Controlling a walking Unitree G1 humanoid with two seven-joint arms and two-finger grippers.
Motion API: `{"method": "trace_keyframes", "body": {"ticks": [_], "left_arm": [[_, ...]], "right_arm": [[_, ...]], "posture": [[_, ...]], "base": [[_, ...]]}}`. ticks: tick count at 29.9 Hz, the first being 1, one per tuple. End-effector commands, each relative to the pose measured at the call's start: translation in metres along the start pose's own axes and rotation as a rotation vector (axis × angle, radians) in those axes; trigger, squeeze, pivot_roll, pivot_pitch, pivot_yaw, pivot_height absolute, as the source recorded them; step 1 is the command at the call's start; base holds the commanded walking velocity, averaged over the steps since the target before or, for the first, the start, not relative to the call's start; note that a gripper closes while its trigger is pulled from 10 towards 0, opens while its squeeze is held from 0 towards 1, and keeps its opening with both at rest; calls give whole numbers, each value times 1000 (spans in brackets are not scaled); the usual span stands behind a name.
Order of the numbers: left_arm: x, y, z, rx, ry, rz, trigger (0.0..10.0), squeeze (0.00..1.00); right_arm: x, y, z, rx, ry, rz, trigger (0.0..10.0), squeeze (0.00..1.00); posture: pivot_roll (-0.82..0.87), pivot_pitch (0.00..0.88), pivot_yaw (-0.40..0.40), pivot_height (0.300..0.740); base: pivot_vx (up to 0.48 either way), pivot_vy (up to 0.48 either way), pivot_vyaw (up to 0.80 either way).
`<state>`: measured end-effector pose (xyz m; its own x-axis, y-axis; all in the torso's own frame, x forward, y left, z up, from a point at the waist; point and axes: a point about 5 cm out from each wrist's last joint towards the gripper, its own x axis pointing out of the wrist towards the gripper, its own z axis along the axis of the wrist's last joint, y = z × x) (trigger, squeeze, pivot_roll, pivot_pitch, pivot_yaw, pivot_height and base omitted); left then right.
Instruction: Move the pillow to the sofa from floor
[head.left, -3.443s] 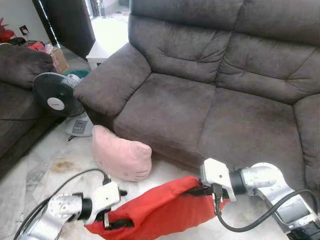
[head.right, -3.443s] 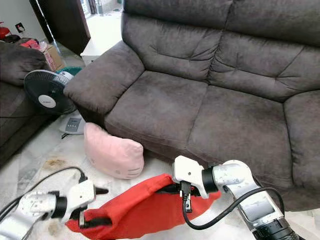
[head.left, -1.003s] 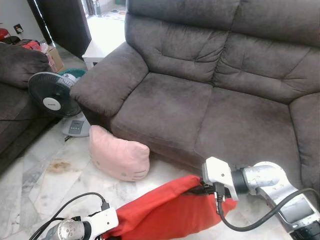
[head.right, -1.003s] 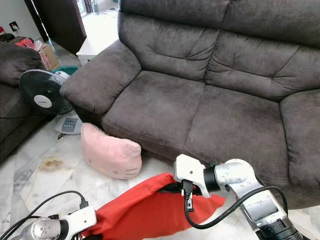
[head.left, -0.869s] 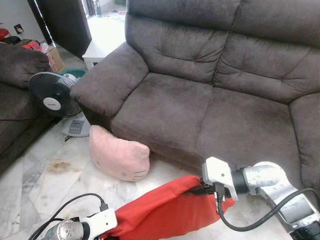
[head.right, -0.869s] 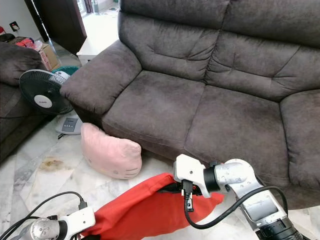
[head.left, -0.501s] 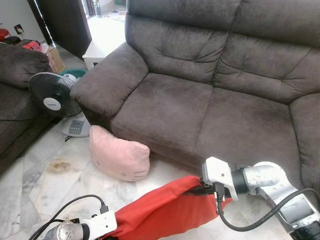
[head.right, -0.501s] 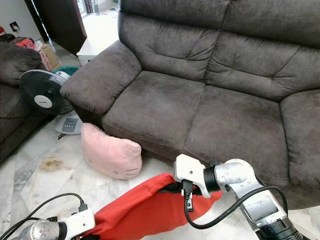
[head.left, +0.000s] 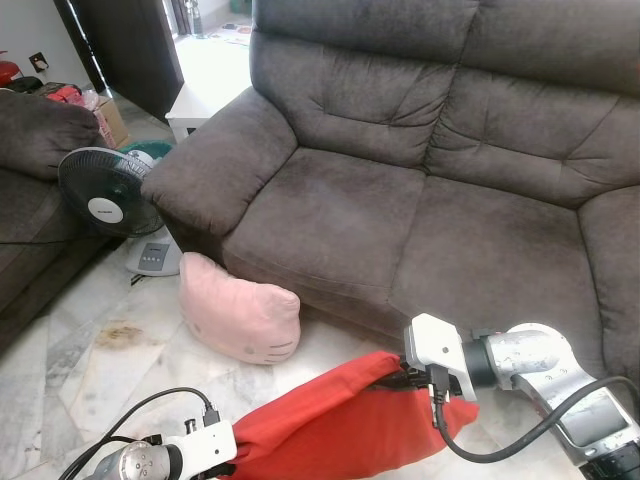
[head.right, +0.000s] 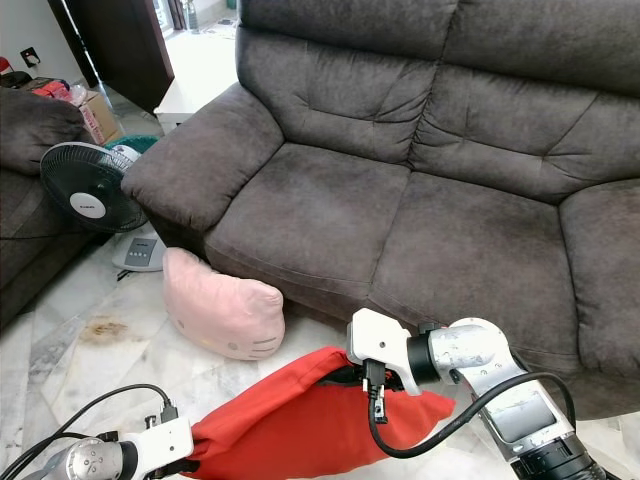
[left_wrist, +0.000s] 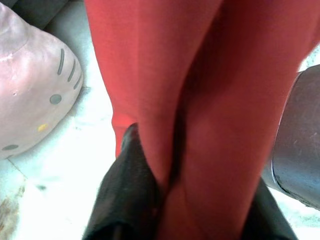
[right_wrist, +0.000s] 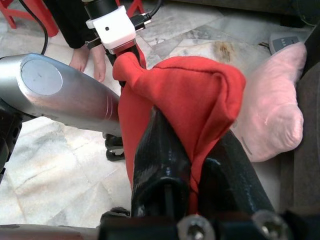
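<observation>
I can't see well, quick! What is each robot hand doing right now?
Left end effector: closed on one end of the red pillow.
Right end effector: closed on the other end of the red pillow.

I can't see my left gripper's (left_wrist: 182, 200) fingertips behind the red pillow (head.left: 340, 425), and the frame crops the sofa (head.left: 420, 190).

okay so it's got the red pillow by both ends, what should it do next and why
Probably raise both arms and carry the red pillow forward over the sofa seat. Left gripper and right gripper both pinch its ends, and it hangs below the seat's front edge.
</observation>
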<state>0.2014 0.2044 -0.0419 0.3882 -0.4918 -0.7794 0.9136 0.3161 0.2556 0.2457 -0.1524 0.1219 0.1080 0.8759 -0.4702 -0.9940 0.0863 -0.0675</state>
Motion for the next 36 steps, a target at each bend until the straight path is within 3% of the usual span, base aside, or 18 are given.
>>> {"method": "trace_keyframes", "body": {"ticks": [1, 12, 17, 20, 22, 24, 27, 28, 29, 30, 31, 33, 35, 36], "left_arm": [[-2, -7, -10, -7, 49, -24, 0, 0], [-4, -2, -12, -18, 37, 67, 0, 0], [-3, 4, -8, 19, 27, 91, 0, 0], [-5, 28, 7, 58, -24, 242, 0, 0], [-13, 58, 24, 76, -102, 407, 0, 0], [-20, 74, 35, 78, -152, 505, 0, 0], [-37, 106, 67, 111, -247, 742, 0, 0], [-43, 115, 79, 100, -284, 817, 1098, 0], [-46, 120, 87, 89, -306, 858, 1098, 0], [-50, 124, 95, 76, -337, 902, 10000, 0], [-50, 124, 95, 76, -337, 902, 10000, 0], [-67, 134, 131, 35, -464, 1045, 10000, 0], [-78, 137, 151, 8, -554, 1151, 10000, 0], [-81, 137, 155, -4, -565, 1167, 10000, 0]], "right_arm": [[-6, -4, 21, -83, -72, -17, 10000, 0], [-3, -3, 18, -73, -78, -24, 10000, 0], [-2, -5, 17, -75, -83, -46, 10000, 0], [-1, -14, 16, -76, -110, -137, 10000, 0], [0, -23, 11, -64, -121, -235, 10000, 0], [0, -29, 6, -53, -115, -298, 10000, 0], [0, -39, -3, -64, -73, -417, 10000, 0], [0, -42, -4, -59, -65, -458, 10000, 0], [1, -44, -4, -54, -62, -482, 10000, 0], [1, -45, -4, -43, -68, -503, 10000, 0], [1, -45, -4, -43, -68, -503, 10000, 0], [-2, -53, 1, -23, -125, -672, 10000, 0], [-10, -63, 1, 21, -176, -891, 10000, 0], [-11, -64, 0, 41, -185, -927, 10000, 0]], "posture": [[154, 73, -45, 740], [157, 60, -43, 740], [156, 60, -42, 740], [156, 61, -44, 740], [156, 69, -45, 740], [163, 73, -47, 740], [166, 79, -49, 740], [167, 79, -47, 740], [167, 79, -47, 740], [166, 82, -46, 740], [166, 82, -46, 740], [166, 86, -50, 740], [166, 88, -51, 740], [166, 88, -51, 740]], "base": [[0, 0, 0], [0, 0, 0], [0, 0, 0], [0, 0, 0], [0, 0, 0], [0, 0, 0], [0, 0, 0], [0, 0, 0], [0, 0, 0], [0, 0, 0], [0, 0, 0], [0, 0, 0], [0, 0, 0], [0, 0, 0]]}}
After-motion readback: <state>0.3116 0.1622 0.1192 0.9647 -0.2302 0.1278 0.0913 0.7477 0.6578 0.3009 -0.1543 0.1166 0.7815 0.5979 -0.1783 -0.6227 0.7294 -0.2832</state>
